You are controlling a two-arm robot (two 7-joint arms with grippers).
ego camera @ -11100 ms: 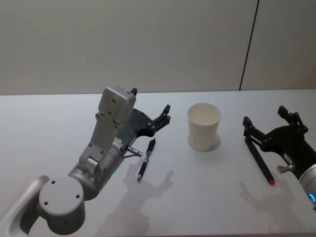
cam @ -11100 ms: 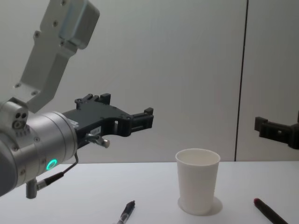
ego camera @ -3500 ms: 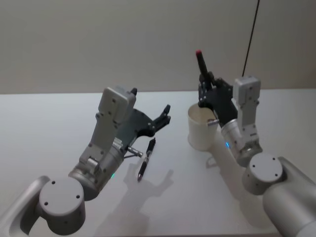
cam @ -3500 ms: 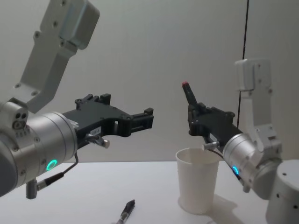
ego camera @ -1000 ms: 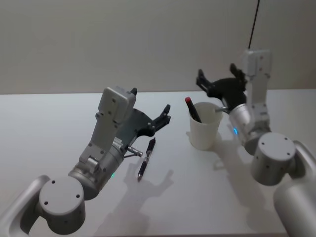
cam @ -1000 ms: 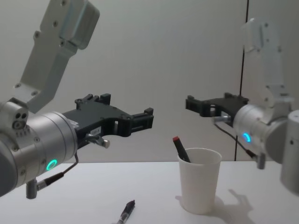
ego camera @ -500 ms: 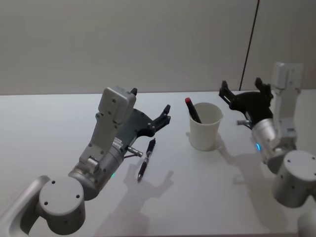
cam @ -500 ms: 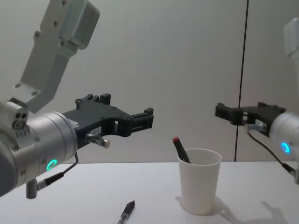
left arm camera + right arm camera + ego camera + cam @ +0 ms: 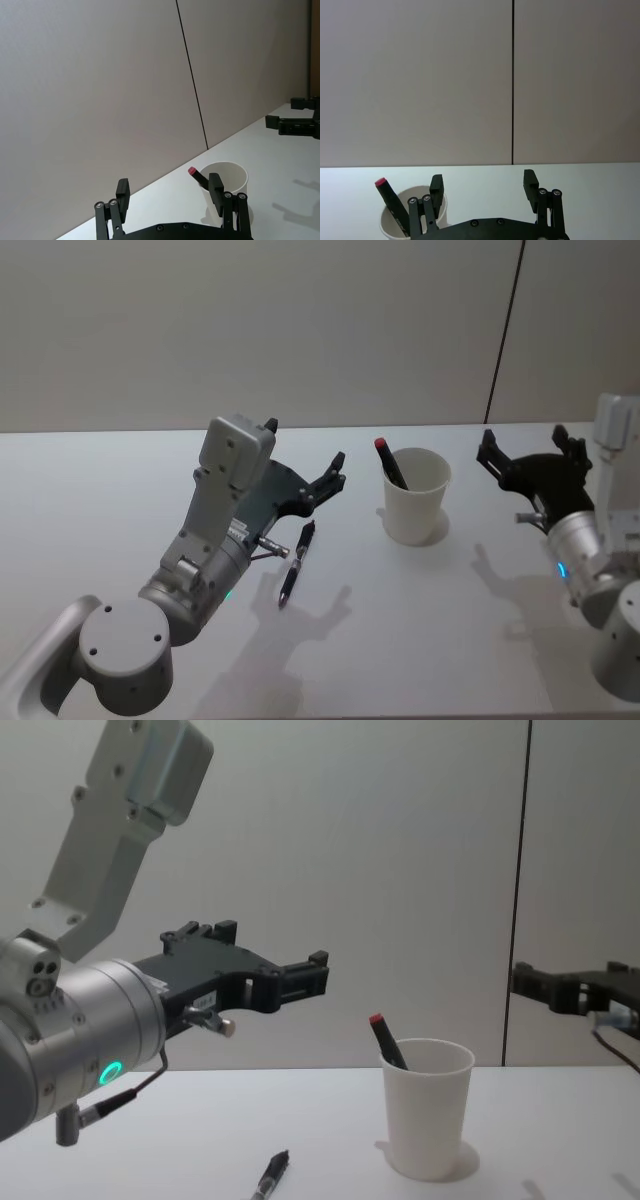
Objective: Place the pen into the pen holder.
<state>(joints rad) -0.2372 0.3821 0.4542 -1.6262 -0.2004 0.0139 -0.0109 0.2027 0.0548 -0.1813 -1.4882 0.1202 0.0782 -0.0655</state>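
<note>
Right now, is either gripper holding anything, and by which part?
Nothing is held: the left gripper and right gripper are open and empty. The red-capped pen stands in the cup.

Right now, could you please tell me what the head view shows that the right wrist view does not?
Head view, not the wrist view: the left gripper, open above the table, and the black pen lying on it. Right wrist view: no extra object, just a from-behind look between the right gripper's open, empty fingers. Both: the white cup with the red-capped pen leaning inside, and the right gripper.
</note>
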